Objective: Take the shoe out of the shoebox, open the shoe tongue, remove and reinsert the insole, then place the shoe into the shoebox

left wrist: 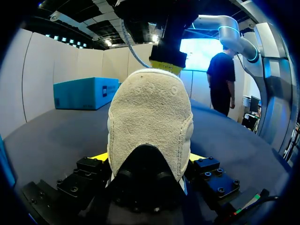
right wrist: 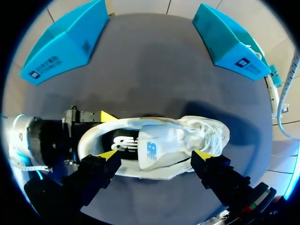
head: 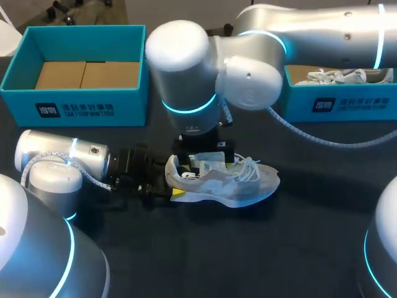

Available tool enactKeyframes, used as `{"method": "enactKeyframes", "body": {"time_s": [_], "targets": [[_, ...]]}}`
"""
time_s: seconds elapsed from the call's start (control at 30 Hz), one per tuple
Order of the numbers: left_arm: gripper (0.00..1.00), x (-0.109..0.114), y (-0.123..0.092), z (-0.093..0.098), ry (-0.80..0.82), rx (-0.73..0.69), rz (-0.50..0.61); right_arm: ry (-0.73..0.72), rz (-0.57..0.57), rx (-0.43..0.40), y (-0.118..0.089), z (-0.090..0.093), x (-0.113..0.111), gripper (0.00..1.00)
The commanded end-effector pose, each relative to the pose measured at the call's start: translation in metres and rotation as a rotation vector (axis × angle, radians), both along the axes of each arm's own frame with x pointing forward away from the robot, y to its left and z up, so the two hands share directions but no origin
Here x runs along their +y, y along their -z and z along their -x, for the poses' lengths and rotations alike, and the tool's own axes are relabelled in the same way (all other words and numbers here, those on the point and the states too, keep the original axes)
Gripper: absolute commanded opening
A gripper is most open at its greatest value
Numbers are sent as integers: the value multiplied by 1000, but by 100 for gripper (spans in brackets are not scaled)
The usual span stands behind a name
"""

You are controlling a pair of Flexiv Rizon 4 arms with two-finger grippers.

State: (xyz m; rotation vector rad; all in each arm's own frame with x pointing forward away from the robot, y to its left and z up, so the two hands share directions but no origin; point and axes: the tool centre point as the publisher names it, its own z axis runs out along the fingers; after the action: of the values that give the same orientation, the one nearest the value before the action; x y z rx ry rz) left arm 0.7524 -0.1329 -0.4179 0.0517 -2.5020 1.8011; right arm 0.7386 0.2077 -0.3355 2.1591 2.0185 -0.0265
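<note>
**Two arms at one shoe, both shoeboxes well behind it**

We see the white shoe [head: 231, 184] out on the dark table [head: 248, 254], near its middle. Its heel points toward our left arm and its toe toward the right side.

Our left gripper [left wrist: 149, 159] comes in low from the left and is clamped on the heel. In the left wrist view the suede heel fills the space between the fingers, with a yellow tip pressed against it on each side.

Our right arm reaches in from the far right corner and hangs over the shoe, looking straight down on it. The right gripper [right wrist: 156, 154] has its fingers spread wide. Both yellow tips are over the shoe, one by the heel opening and one by the laces [right wrist: 206, 133], and they grip nothing.

From above, the tongue [right wrist: 157, 145] lies over the opening, and the dark insole [right wrist: 123, 142] shows inside the shoe behind it.

The left shoebox [head: 93, 110] stands at the far left of the table, showing only its cardboard floor. The right shoebox [head: 347, 102] stands at the far right with a second shoe [head: 341, 76] inside. Both are well apart from the shoe we hold.
</note>
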Motion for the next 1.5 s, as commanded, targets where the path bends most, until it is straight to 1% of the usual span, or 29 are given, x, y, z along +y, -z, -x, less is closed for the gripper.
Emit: {"method": "enactKeyframes", "body": {"time_s": [0.03,0.23,0.33,0.5,0.73,0.93,1.37,1.43,1.47,1.5], "targets": [[0,0,1,2,-2,0,-1,200,66,-25,8,3,7,100],[0,0,1,2,-2,0,-1,217,108,-27,15,5,9,100],[0,0,1,2,-2,0,-1,236,113,-28,20,4,6,100],[0,0,1,2,-2,0,-1,247,168,-35,26,3,1,100],[0,0,1,2,-2,0,-1,256,235,-43,30,0,-3,100],[0,0,1,2,-2,0,-1,271,261,-37,32,-3,-10,100],[0,0,1,2,-2,0,-1,332,286,-49,12,-2,-32,100],[0,0,1,2,-2,0,-1,340,286,-54,8,-2,-33,49],[0,0,1,2,-2,0,-1,343,287,-56,7,-2,-35,43],[0,0,1,2,-2,0,-1,347,287,-60,5,-3,-36,35]]}}
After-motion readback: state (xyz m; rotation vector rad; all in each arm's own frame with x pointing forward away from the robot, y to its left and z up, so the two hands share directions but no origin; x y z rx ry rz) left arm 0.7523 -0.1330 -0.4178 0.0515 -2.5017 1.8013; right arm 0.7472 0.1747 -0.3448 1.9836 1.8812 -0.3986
